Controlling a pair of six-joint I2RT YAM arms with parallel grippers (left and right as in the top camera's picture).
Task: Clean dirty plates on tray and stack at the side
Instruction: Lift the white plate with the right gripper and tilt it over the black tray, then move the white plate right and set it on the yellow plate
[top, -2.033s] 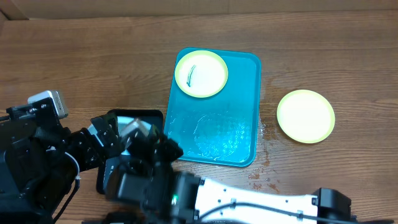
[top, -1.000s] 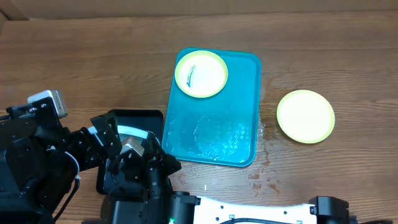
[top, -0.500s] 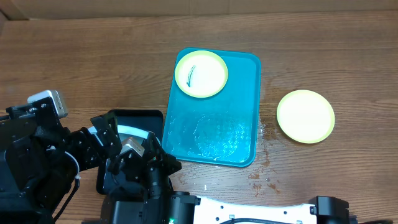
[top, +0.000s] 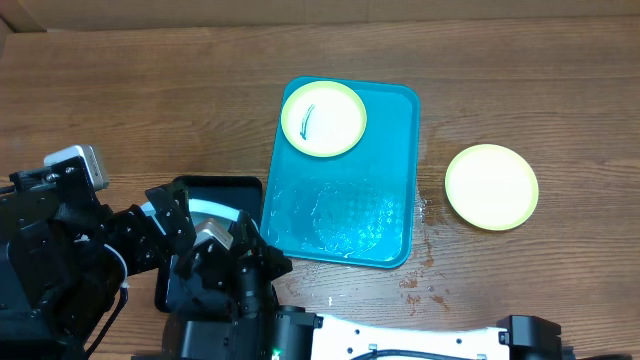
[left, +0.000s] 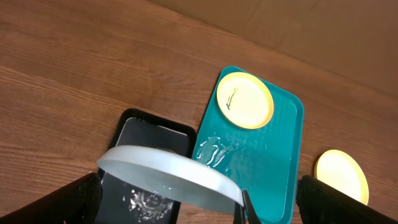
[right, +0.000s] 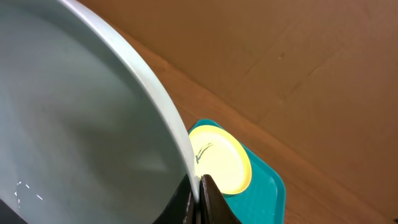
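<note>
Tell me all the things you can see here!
turquoise tray: one, turquoise, middle of the table, wet inside.
smeared plate: one, yellow-green rim, far corner of the turquoise tray.
plain plate: one, yellow-green, on the table right of the tray.
light blue plate: one, light blue, held tilted above the black tray.
black tray: one, black, left of the turquoise tray.
water drops: several, on the wood near the tray.
table: one, brown wood.
right gripper: one, black, shut on the light blue plate's rim.
left gripper: one, black, open.
</note>
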